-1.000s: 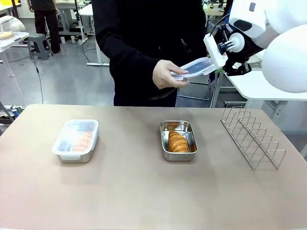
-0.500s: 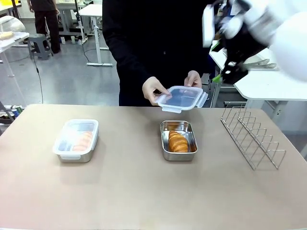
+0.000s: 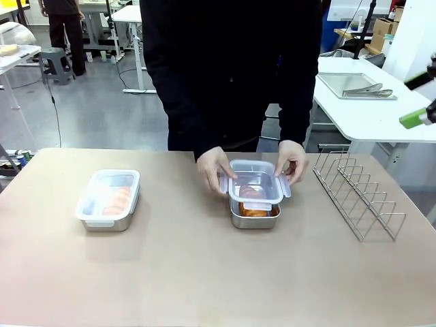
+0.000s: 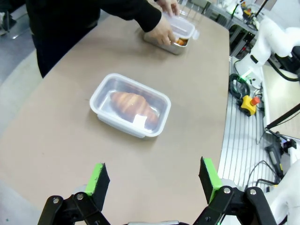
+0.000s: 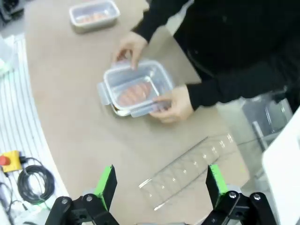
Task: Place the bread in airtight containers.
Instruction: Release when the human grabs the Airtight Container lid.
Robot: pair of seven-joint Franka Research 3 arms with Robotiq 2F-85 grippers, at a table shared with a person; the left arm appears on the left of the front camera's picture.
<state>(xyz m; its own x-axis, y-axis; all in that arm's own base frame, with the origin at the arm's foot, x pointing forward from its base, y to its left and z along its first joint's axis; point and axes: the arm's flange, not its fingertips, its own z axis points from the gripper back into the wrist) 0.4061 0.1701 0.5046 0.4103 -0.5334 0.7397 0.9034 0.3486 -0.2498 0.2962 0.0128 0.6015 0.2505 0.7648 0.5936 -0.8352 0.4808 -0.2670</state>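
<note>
Lowering lid [image 3: 256, 182] onto tin [image 3: 254, 216], croissant [image 3: 253, 212] inside

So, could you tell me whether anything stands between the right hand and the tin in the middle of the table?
Yes. The person's hands hold the clear lid over the middle tin and its croissant, covering it from above. The right hand is open, high above the table near the wire rack.

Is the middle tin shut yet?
Not yet. The lid sits askew over the tin, latch flaps splayed, the person's hands holding it.
</note>
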